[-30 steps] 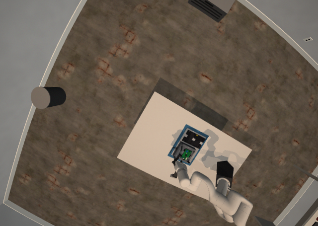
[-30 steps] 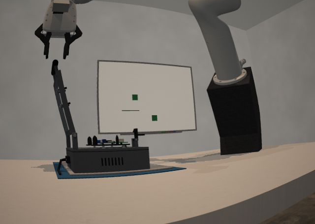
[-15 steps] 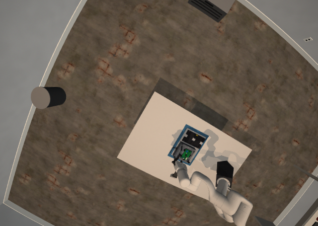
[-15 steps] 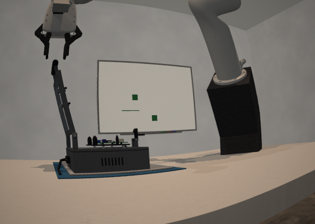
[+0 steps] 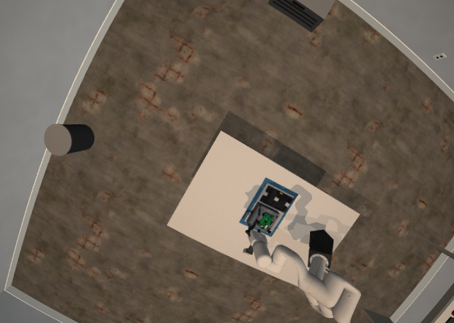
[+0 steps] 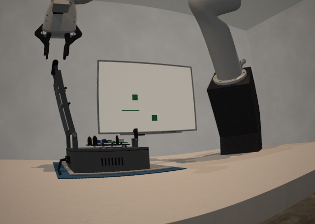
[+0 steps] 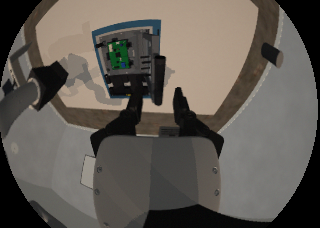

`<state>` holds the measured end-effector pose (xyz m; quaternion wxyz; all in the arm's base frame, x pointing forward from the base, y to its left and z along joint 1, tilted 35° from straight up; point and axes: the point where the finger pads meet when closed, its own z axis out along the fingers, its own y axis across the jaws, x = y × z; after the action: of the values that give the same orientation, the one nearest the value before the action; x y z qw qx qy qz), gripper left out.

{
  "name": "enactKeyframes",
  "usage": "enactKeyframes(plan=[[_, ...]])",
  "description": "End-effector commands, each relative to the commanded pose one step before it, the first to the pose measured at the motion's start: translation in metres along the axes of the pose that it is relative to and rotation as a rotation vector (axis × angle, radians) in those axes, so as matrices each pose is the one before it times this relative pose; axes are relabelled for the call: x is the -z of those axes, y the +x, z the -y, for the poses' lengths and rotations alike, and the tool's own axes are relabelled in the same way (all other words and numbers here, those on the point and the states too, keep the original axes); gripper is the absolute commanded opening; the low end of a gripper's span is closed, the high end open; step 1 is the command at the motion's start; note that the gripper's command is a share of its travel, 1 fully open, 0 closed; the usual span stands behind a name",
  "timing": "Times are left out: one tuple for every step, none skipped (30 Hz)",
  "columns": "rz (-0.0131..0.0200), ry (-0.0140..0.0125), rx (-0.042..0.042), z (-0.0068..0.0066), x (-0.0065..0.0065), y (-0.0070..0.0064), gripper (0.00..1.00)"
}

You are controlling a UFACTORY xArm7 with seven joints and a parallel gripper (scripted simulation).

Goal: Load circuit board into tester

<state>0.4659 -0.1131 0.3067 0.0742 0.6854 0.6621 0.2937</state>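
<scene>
The green circuit board [image 5: 266, 219] [image 6: 109, 142] [image 7: 119, 55] lies on the plate of the dark tester [image 6: 107, 158] [image 7: 140, 48], among the black posts. The tester's lid [image 6: 61, 99] [image 7: 159, 78] stands nearly upright, its black handle [image 6: 54, 63] at the top. My gripper [image 6: 55, 56] [image 7: 158, 94] [image 5: 253, 232] is open and empty. It hangs just above the handle with a finger to either side and does not touch it. The latch hook [image 6: 135, 134] stands on the tester's right edge. The black tray [image 5: 271, 198] lies beyond the tester with no board in it.
Tester and tray rest on a blue mat [image 6: 122, 174] [image 5: 264, 182] on the beige table [image 6: 177, 196]. The arm's black pedestal [image 6: 236, 114] [image 5: 320, 242] stands to the right. A whiteboard [image 6: 144, 84] hangs on the wall behind.
</scene>
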Motion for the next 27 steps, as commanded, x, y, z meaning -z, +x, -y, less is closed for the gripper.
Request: enactKeyframes(plan=[[0.00071,-0.00351,-0.00033,-0.00123,0.00123,-0.00032,0.51],[0.00000,0.00000,0.00000,0.00000,0.00000,0.00000,0.51],[0.00000,0.00000,0.00000,0.00000,0.00000,0.00000,0.51],[0.00000,0.00000,0.00000,0.00000,0.00000,0.00000,0.51],[0.00000,0.00000,0.00000,0.00000,0.00000,0.00000,0.51],[0.00000,0.00000,0.00000,0.00000,0.00000,0.00000,0.51],[0.00000,0.00000,0.00000,0.00000,0.00000,0.00000,0.51],[0.00000,0.00000,0.00000,0.00000,0.00000,0.00000,0.51],[0.00000,0.00000,0.00000,0.00000,0.00000,0.00000,0.51],[0.00000,0.00000,0.00000,0.00000,0.00000,0.00000,0.51],[0.00000,0.00000,0.00000,0.00000,0.00000,0.00000,0.51],[0.00000,0.00000,0.00000,0.00000,0.00000,0.00000,0.51],[0.00000,0.00000,0.00000,0.00000,0.00000,0.00000,0.51],[0.00000,0.00000,0.00000,0.00000,0.00000,0.00000,0.51],[0.00000,0.00000,0.00000,0.00000,-0.00003,0.00000,0.51],[0.00000,0.00000,0.00000,0.00000,-0.00008,0.00000,0.51],[0.00000,0.00000,0.00000,-0.00001,-0.00014,0.00000,0.51],[0.00000,0.00000,0.00000,-0.00001,-0.00022,0.00000,0.51],[0.00000,0.00000,0.00000,-0.00001,-0.00032,0.00000,0.51],[0.00000,0.00000,0.00000,-0.00001,-0.00042,0.00000,0.51],[0.00000,0.00000,0.00000,-0.00002,-0.00053,0.00000,0.51],[0.00000,0.00000,0.00000,-0.00002,-0.00064,-0.00001,0.51],[0.00000,0.00000,0.00000,0.00000,0.00000,0.00000,0.51],[0.00000,0.00000,0.00000,0.00000,0.00000,0.00000,0.51],[0.00000,0.00000,0.00000,-0.00002,-0.00076,-0.00001,0.51],[0.00001,0.00000,0.00000,-0.00003,-0.00087,-0.00001,0.51],[0.00000,0.00000,0.00000,-0.00003,-0.00099,-0.00001,0.51]])
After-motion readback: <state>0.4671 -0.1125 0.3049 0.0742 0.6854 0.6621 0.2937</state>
